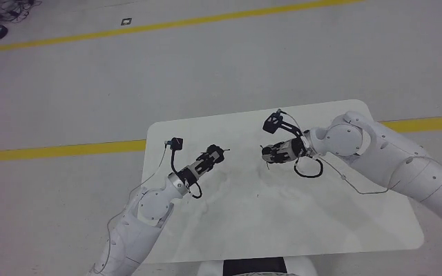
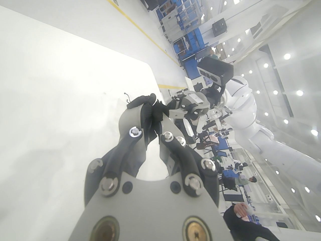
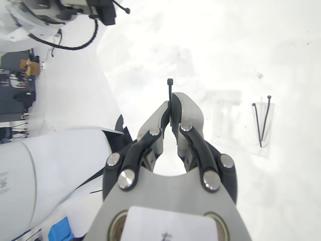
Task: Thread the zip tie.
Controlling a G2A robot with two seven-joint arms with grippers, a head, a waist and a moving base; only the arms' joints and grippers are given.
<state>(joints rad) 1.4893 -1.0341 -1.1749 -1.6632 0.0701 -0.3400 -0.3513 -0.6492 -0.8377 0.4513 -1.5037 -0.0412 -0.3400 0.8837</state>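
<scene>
My right gripper (image 3: 171,109) is shut on a black zip tie (image 3: 170,88), whose head end sticks out past the fingertips. My left gripper (image 2: 153,106) is shut on another black zip tie, and only a short thin end (image 2: 127,97) pokes out of it. That end (image 3: 125,9) also shows beside the left gripper (image 3: 107,13) in the right wrist view. In the top view the left gripper (image 1: 218,154) and the right gripper (image 1: 266,153) face each other above the white table (image 1: 311,221), a small gap apart. The right gripper (image 2: 173,105) shows just beyond my left fingertips.
A clear flat tray (image 3: 240,124) lies on the table beside the right gripper, with two spare black zip ties (image 3: 262,122) crossed in it. The table's far edge and the grey floor with yellow lines (image 1: 207,21) lie beyond.
</scene>
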